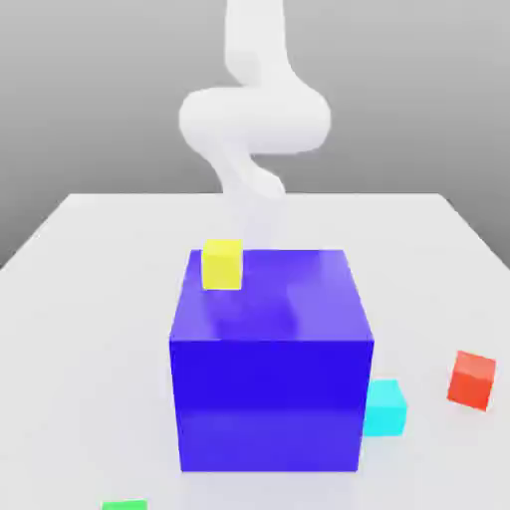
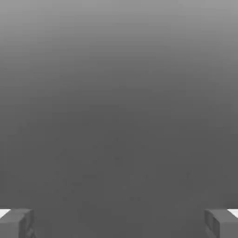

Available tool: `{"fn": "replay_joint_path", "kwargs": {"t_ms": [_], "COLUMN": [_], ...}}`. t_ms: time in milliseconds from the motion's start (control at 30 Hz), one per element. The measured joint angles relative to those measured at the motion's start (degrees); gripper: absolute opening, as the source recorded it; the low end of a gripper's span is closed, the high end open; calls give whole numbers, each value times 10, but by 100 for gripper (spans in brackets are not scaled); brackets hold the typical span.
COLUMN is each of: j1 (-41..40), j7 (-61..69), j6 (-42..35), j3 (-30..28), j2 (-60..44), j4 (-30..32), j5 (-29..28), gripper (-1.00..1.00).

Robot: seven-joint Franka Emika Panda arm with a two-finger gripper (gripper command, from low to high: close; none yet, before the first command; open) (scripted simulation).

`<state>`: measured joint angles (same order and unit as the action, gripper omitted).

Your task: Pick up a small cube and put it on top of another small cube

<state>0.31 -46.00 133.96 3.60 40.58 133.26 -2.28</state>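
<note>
Red and small, the cube (image 1: 471,380) is sitting on the white tabletop (image 1: 90,299) toward the exterior view's right, well apart from the arm (image 1: 254,115). The cyan cube (image 1: 384,407) is resting just beside the big blue cube (image 1: 269,369), against its lower right corner, with the red cube near it on the right. A yellow cube (image 1: 222,264) is sitting on top of the blue one. A green cube (image 1: 124,505) is lying at the near edge. The gripper (image 2: 119,222) is standing wide, its fingers (image 2: 16,222) holding nothing.
</note>
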Motion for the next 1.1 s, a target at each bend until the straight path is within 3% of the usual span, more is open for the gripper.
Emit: {"fn": "replay_joint_path", "kwargs": {"t_ms": [533,667,833,967,1100], "j1": [61,113,143,173,228], "j7": [-4,12,58,23,-27], "j6": [139,177,230,271,313], "j3": [182,208,247,218,150], "j2": [-339,-417,-501,-561,-621], "j4": [95,119,151,143,128], "j5": [-140,-151,-125,-178,-244], "gripper": [0,0,0,0,0]}}
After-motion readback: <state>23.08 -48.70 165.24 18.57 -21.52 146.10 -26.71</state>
